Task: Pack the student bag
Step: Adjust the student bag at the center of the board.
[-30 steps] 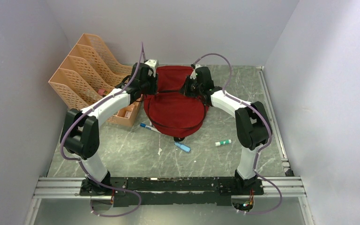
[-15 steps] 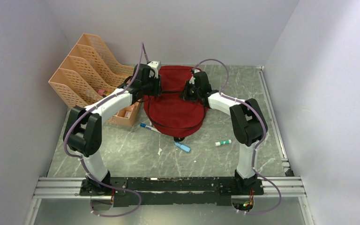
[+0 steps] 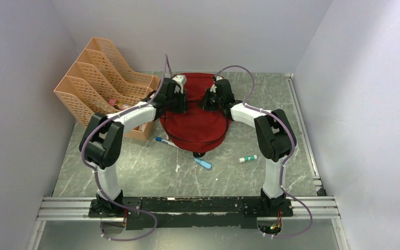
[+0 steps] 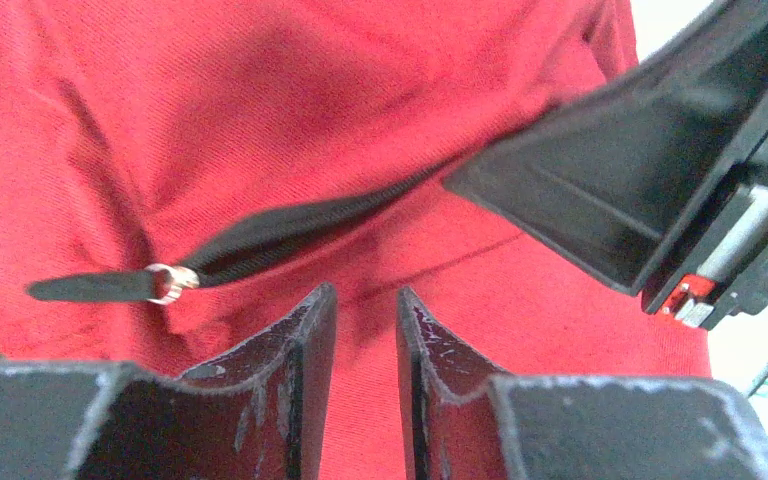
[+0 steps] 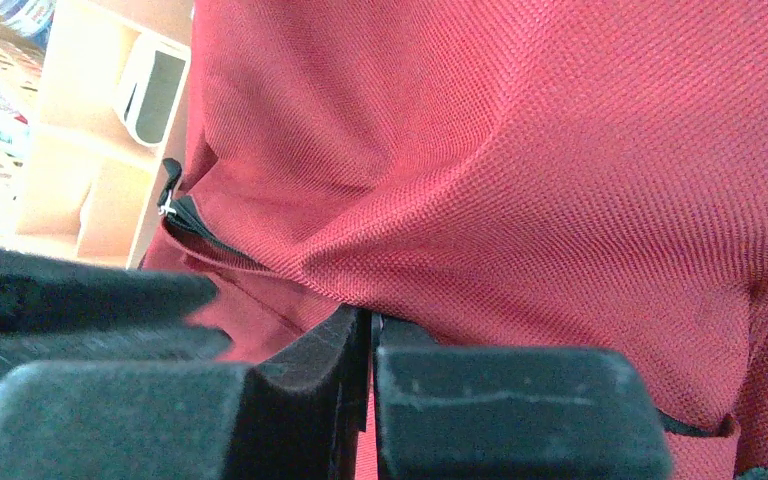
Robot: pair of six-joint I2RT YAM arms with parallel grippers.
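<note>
Softly rumpled, woven dark-red student bag [image 3: 195, 125].

I have the student bag [image 3: 195, 125] lying on the tabletop [image 3: 135, 172] toward the back middle, with a file rack [image 3: 99, 83] just beside it on the left, by the left wall. My left gripper [image 4: 365, 300] and right gripper [image 5: 370, 320] sit side by side over the bag's far half. In front of the bag a pen [image 3: 162, 140] lies by its left front edge, a small marker [image 3: 203, 163] nearer me, and a glue stick [image 3: 248, 158] off to the right.
</note>
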